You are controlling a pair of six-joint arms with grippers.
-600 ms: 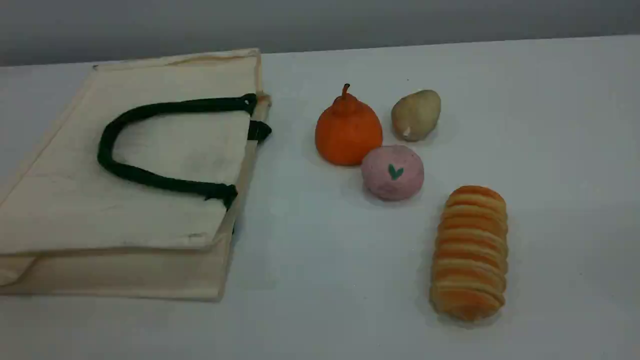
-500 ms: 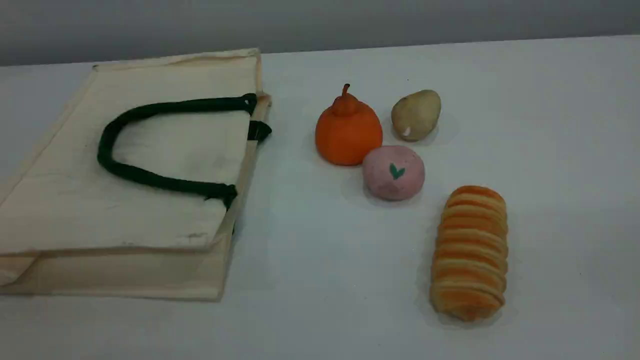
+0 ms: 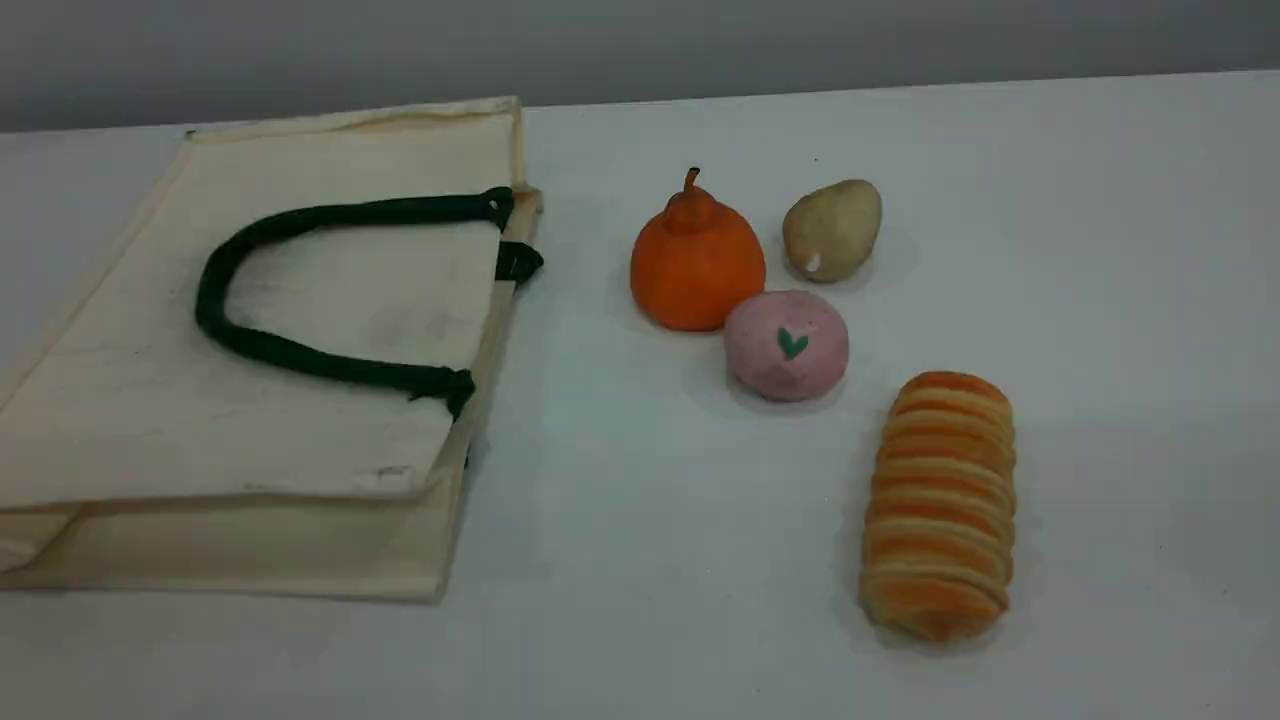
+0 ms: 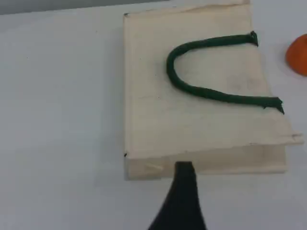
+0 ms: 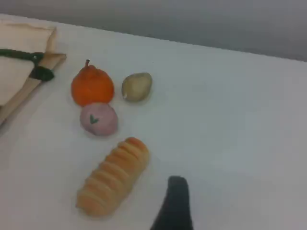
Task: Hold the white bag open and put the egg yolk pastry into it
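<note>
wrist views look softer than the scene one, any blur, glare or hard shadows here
Scene view: sharp, even light, only faint soft shadows under the striped bread roll and white bag, no glare. Left wrist view: slightly soft and washed out, the table almost blown white; the dark fingertip is out of focus. Right wrist view: softest, the egg yolk pastry fuzzy-edged.
</note>
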